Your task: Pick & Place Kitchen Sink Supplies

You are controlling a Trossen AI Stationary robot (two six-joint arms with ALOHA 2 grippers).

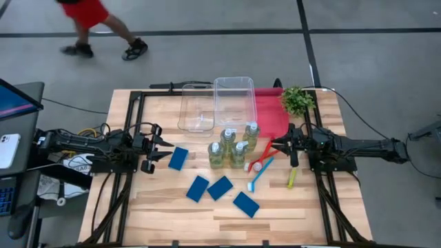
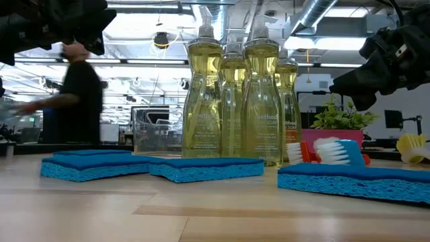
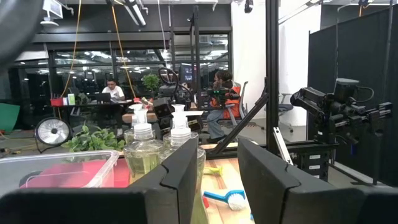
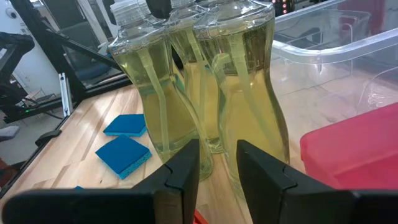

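Observation:
Several clear pump bottles (image 1: 234,146) of yellow-green liquid stand upright in a cluster mid-table; they also show in the low view (image 2: 235,101). Several flat blue sponges (image 1: 220,187) lie on the wood in front of and left of them. A red brush (image 1: 258,164), a blue brush (image 1: 260,173) and a yellow-green brush (image 1: 291,178) lie to the right of the bottles. My left gripper (image 1: 162,146) hovers open left of the bottles, near one sponge (image 1: 178,158). My right gripper (image 1: 275,146) hovers open just right of the bottles (image 4: 249,106), and nothing lies between its fingers.
Two clear plastic bins (image 1: 234,100) stand behind the bottles, a red tray (image 1: 271,110) beside them and a small green plant (image 1: 297,100) at the far right. A person walks on the floor beyond the table's far edge (image 1: 96,27). Bare wood lies along the near edge.

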